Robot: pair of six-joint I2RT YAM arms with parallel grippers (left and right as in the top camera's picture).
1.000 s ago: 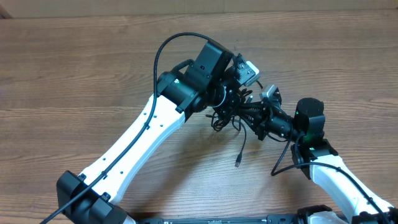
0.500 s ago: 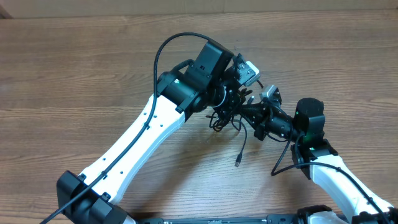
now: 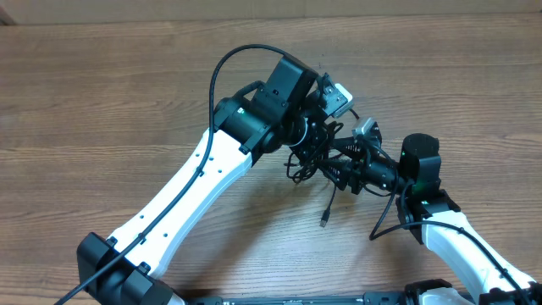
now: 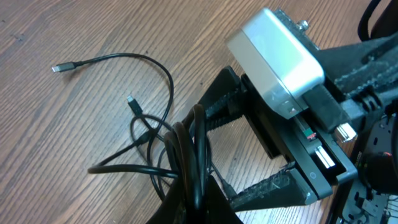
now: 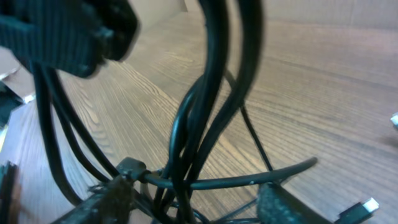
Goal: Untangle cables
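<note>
**Right gripper just let go of the knot**

The left gripper (image 3: pixel 312 134) hasn't budged. It's pressed shut on the cables (image 3: pixel 303 163), same as a second ago. In the left wrist view the black bundle (image 4: pixel 183 149) runs straight into its closed fingers at the bottom of the shot.

The knot hangs over the middle of the table (image 3: pixel 102 102), a touch right of centre. One loose plug end (image 3: pixel 323 222) trails toward the near edge. A couple more strands hang above the wood in the left wrist view.

The change is on the right. Half a second ago the right gripper (image 3: pixel 332 163) had its fingers clamped together at the knot. Now they're spread wide, one on either side of the strands. In the right wrist view the cables (image 5: pixel 208 118) hang down between the fingers (image 5: pixel 102 202), and as far as I can tell they aren't pinched.

My read is that the right arm has dropped its hold and is lined up for a fresh grab. The bunch looks just as tangled, so there's plenty left to do.
</note>
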